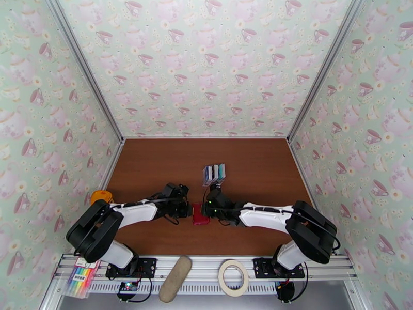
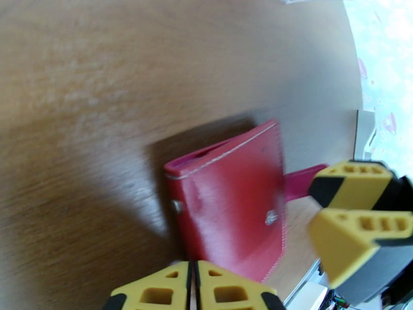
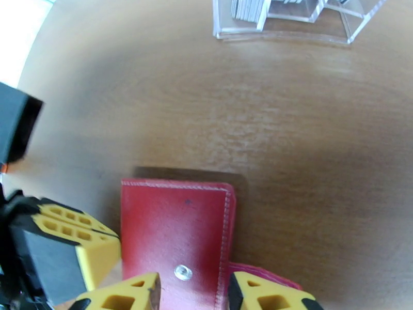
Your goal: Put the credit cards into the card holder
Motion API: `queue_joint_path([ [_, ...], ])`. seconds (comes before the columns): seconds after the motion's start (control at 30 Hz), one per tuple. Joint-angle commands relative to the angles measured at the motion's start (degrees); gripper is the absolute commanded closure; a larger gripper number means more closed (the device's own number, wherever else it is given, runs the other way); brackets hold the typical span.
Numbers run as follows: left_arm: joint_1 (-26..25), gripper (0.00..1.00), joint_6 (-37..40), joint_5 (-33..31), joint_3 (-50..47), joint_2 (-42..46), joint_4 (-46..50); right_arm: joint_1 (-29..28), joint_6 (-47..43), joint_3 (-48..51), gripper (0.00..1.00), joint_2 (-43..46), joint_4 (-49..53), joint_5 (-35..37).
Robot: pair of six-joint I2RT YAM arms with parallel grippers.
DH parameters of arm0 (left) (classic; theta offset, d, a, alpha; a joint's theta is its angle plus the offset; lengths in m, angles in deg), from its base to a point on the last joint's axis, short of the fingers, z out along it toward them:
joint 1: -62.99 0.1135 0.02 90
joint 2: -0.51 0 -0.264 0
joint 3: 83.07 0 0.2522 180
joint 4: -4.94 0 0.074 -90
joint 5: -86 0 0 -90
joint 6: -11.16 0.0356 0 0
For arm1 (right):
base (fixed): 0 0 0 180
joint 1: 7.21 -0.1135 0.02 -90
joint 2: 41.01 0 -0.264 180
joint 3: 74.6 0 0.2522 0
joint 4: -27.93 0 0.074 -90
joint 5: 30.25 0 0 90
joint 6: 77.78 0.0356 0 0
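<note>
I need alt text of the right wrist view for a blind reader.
A folded red card holder lies on a brown table, with the right gripper open over its near edge and the shut left gripper beside it. A clear stand holding credit cards sits beyond it.

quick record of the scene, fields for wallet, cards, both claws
card holder: red, folded, lying flat on the table between the two claws
snap tab: pink, sticking out toward the right claw
credit cards: standing on edge in a clear stand, farther back
left claw: shut, at the holder's near edge
right claw: open, fingers either side of the holder's snap
</note>
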Motion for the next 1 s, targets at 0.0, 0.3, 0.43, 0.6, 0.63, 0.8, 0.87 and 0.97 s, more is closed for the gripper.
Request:
queue_joint_path([
  [0.0,-0.4,0.9,-0.3,-1.3,0.1,-1.8,0.0,0.4,0.0,0.7,0.58,-1.3,-2.0,-1.9],
  [0.3,-0.8,0.91,0.1,-2.7,1.9,-4.8,1.2,1.5,1.1,2.2,0.58,-1.8,-1.6,-1.1],
  [0.43,-0.8,0.91,0.1,-2.7,2.3,-5.9,1.0,1.4,1.0,2.4,0.58,-2.3,-2.3,-2.0],
  [0.6,-0.9,0.91,-0.2,-2.4,2.3,-6.5,0.3,1.5,1.2,2.7,0.58,-3.1,-3.7,-2.9],
  [0.63,-0.9,0.91,-0.2,-2.4,2.3,-6.6,0.1,1.5,1.3,2.8,0.58,-3.2,-4.0,-3.3],
  [0.8,-0.9,0.91,-0.2,-2.3,2.7,-7.2,0.0,1.9,1.9,4.1,0.58,-2.7,-7.0,-5.5],
  [0.87,-0.9,0.91,-0.1,-2.4,2.9,-7.3,0.1,1.9,2.1,4.8,0.58,-1.6,-7.8,-5.6],
  [0.97,-0.9,0.92,0.3,-2.8,3.5,-7.6,0.7,1.9,2.3,5.3,0.59,0.4,-7.7,-5.5],
])
